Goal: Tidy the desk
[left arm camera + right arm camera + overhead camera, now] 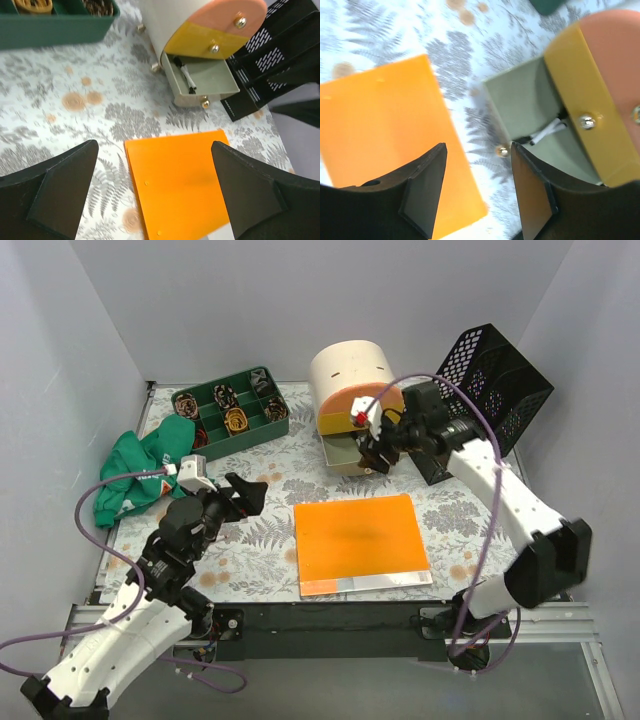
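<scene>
The desk [255, 540] has a pale fern-and-flower print. An orange folder [360, 540] lies flat near its front middle. A cream drawer unit [350, 375] stands at the back, its grey-green bottom drawer [345, 452] pulled open with markers [186, 77] inside. My left gripper [248, 492] is open and empty, above the desk left of the folder [180, 185]. My right gripper [372, 452] is open and empty, high above the open drawer's front; its right finger is well above the drawer's brass knob [502, 150].
A green divided tray [232, 412] with coiled items stands at the back left. A green cloth [140, 470] lies bunched at the left edge. A black mesh basket [495, 380] leans against the right wall behind my right arm.
</scene>
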Motion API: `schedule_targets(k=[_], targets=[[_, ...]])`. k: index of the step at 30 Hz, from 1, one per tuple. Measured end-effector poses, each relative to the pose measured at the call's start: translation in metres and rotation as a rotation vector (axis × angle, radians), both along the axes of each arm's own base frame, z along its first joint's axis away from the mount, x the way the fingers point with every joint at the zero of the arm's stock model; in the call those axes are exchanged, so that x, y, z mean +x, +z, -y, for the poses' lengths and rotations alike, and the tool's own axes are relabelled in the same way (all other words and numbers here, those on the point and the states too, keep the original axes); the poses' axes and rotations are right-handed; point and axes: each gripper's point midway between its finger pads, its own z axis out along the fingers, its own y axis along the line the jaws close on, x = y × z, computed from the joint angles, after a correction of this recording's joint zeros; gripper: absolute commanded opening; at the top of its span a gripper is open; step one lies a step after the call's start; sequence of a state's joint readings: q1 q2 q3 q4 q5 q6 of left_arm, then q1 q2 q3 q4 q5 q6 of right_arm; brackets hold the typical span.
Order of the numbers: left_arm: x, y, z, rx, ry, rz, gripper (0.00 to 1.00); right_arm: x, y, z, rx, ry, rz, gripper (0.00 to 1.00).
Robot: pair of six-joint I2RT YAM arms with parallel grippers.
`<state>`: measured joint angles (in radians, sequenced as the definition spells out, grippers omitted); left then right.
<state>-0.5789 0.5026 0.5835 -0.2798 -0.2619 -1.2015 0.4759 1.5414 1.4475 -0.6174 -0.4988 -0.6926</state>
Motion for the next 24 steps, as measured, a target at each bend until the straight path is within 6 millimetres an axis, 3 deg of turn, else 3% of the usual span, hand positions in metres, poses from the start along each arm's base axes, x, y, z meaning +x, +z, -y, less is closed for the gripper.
schedule_targets(k=[3,6,12,19,24], targets=[[-0.002,-0.020,0.006,-0.063,0.012,-0.118,0.98,-0.051,0.014,0.010,0.104,0.032,-0.010,0.63],[-0.004,-0.046,0.001,-0.112,0.093,-0.261,0.98,-0.073,0.008,0.022,0.173,0.039,-0.039,0.64],[-0.010,-0.090,-0.021,-0.243,0.356,-0.483,0.79,-0.075,-0.015,0.045,0.232,-0.023,-0.142,0.64],[-0.014,-0.149,-0.069,-0.159,0.685,-0.745,0.77,-0.085,0.001,0.042,0.320,0.023,-0.140,0.63],[-0.017,-0.171,-0.079,-0.156,0.774,-0.894,0.68,-0.089,0.003,0.040,0.342,0.039,-0.155,0.63]])
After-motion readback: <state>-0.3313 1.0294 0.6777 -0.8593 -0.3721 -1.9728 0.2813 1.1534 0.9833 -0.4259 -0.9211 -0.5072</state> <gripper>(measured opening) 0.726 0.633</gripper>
